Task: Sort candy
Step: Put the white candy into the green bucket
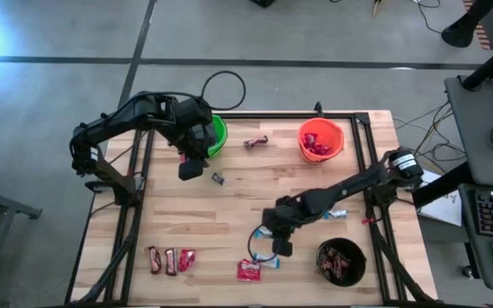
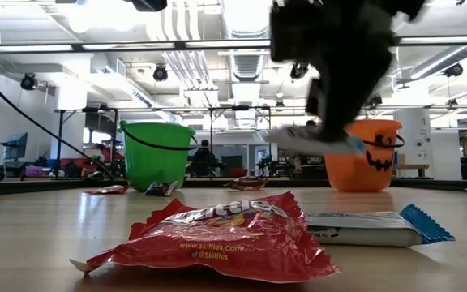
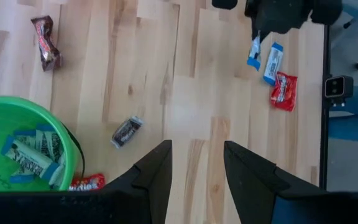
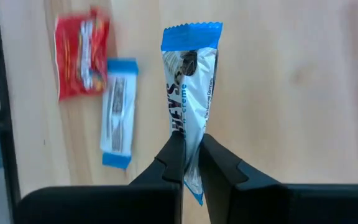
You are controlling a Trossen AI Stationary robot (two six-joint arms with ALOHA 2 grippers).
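Now blue-and-white bar (image 4: pixel 190 93) (off the table) between right gripper (image 4: pixel 191 152) fingers.

Bare wood lies open mid-table (image 1: pixel 229 201); green bucket (image 1: pixel 217 135), orange bucket (image 1: pixel 321 139) and black bucket (image 1: pixel 341 261) crowd the edges

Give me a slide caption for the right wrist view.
Right gripper pinches a light-blue-and-white bar above the table, another bar and red packet below.

A robotics lab: ceiling ducts (image 2: pixel 242 20), workbenches (image 2: pixel 23 170) behind the wooden table (image 1: pixel 229 205).
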